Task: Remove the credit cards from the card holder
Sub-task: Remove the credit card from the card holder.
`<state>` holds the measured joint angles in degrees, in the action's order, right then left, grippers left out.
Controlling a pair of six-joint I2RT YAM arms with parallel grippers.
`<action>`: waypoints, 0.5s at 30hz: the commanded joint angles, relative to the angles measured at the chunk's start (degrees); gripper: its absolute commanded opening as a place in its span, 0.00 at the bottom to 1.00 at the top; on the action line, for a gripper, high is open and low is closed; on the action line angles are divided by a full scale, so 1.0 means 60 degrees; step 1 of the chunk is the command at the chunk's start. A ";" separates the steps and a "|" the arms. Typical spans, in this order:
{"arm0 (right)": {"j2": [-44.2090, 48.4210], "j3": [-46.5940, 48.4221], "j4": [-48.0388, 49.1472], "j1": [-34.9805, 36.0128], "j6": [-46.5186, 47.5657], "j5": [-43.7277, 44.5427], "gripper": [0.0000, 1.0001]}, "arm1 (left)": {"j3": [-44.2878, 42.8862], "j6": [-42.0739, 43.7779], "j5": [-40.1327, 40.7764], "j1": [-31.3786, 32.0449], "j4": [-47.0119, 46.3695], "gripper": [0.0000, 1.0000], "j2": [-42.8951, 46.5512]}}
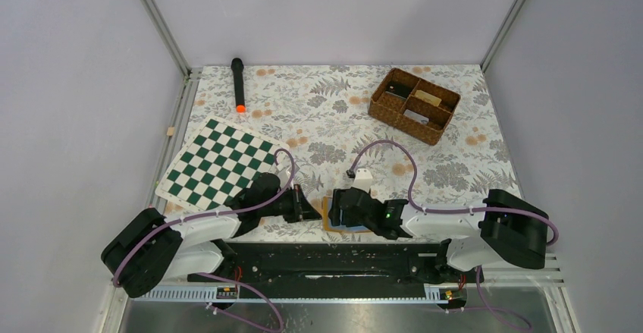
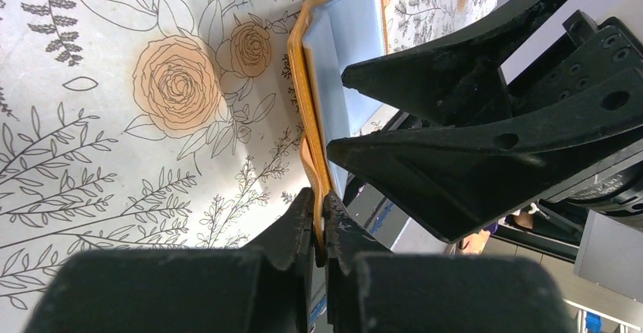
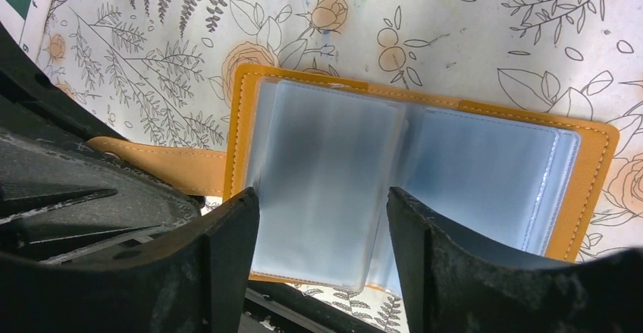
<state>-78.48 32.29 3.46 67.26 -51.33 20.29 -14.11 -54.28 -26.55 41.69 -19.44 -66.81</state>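
The card holder (image 3: 599,166) lies open on the flowered tablecloth near the front edge, orange-tan with pale blue inner leaves. My left gripper (image 2: 319,227) is shut on its orange strap (image 3: 159,168) at the left side. My right gripper (image 3: 322,227) is open, one finger on each side of the left pale blue leaf (image 3: 326,158) without pinching it. Whether that leaf is one of the credit cards or a plastic sleeve I cannot tell. In the top view the holder (image 1: 331,219) sits between the left gripper (image 1: 315,213) and the right gripper (image 1: 345,208).
A brown wicker compartment basket (image 1: 379,105) stands at the back right with a small beige piece (image 1: 427,99) in one cell. A green-and-white chessboard (image 1: 216,162) lies at the left. A black torch with an orange tip (image 1: 238,83) lies at the back.
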 commanded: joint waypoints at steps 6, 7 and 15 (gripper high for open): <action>0.0104 0.0535 -0.0903 0.0144 0.0131 0.0463 0.59 | 0.0031 0.0127 -0.0021 0.0061 -0.0186 0.00 0.0159; 0.0145 0.0559 -0.1086 0.0144 0.0141 0.0544 0.59 | 0.0022 0.0137 -0.0010 0.0060 -0.0147 0.00 0.0180; 0.0331 0.0498 -0.1689 0.0144 0.0165 0.0836 0.58 | -0.0093 0.0251 0.0063 0.0061 0.0207 0.00 0.0326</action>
<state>-78.32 33.91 -2.87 67.53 -50.74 21.98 -14.11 -53.87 -26.50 41.76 -18.04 -66.59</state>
